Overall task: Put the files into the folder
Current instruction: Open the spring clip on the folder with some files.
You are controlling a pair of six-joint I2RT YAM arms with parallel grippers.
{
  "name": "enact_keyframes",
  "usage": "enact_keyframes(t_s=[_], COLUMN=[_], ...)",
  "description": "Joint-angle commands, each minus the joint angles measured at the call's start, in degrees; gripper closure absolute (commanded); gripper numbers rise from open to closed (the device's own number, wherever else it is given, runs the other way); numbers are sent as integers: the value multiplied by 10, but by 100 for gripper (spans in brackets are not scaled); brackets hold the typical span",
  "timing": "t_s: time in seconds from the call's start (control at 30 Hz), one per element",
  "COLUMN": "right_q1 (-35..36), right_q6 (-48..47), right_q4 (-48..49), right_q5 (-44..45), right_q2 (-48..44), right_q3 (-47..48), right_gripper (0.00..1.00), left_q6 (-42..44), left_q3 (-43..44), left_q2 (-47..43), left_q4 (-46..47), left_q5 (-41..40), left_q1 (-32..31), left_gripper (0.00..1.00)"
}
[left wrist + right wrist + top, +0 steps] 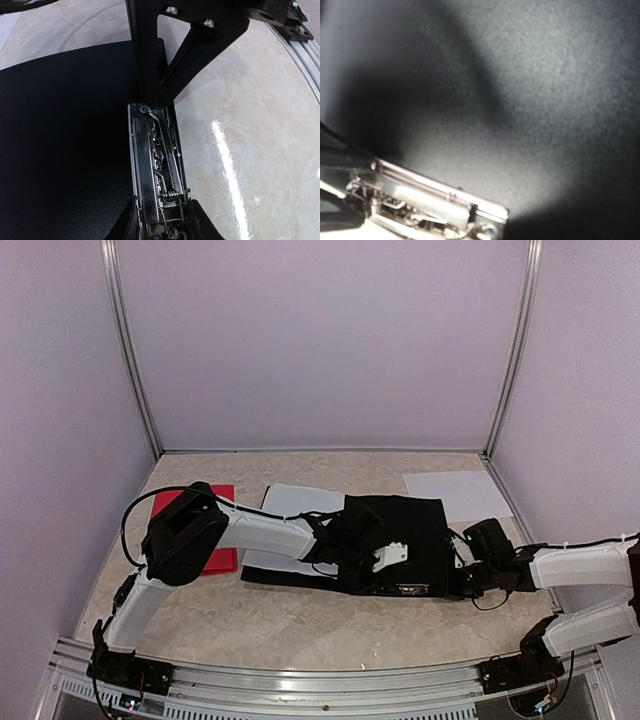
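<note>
Standing by the rig, I see the black folder [410, 525] lying open and flat mid-surface [300, 625], w/ both arms reaching in over it. The left hand [162, 225] is narrowed onto the metal clamp [152, 175] along the folder's near edge, one finger tight against each side of it. The right hand [464, 578] is closed right up, its tip down at the far end of that clamp; can't tell if it nips anything. No paper in either hand.

The files [455, 495] aren't in yet. One lies at the back right of the surface, apart from the folder. The open folder's left inner side is nearly all white, partly hidden by the left arm. A red folder [225, 556] lies further left, mostly under that arm.

Handling, imo: single sheets = v. light, floppy and flat to the surface, so there's nothing to get a finger under mid-page. Best bet is an edge or corner, prob. pressing + dragging it till it overhangs something, then a gentle pinch. Squeeze hard or pull fast and it creases or tears. The clamp looks like stiff sprung metal; it needs a firm hold and likely must be lifted before paper goes beneath.
</note>
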Motion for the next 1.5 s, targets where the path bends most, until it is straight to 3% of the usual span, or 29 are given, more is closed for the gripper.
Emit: enact_keyframes(t_s=[0.0, 1.07, 1.47], right_q1=[8, 7, 11], right_q6=[-1, -32, -31], right_q4=[-40, 13, -5], right_q5=[61, 60, 32], right_q2=[32, 26, -53], right_q3=[-9, 39, 41], right_gripper=[100, 100, 100], left_q6=[30, 72, 22], left_q3=[-37, -49, -48], left_q2=[13, 6, -1], left_q4=[-57, -77, -50], left_q5=[19, 36, 5], left_q1=[-15, -28, -22], left_gripper=[73, 73, 69])
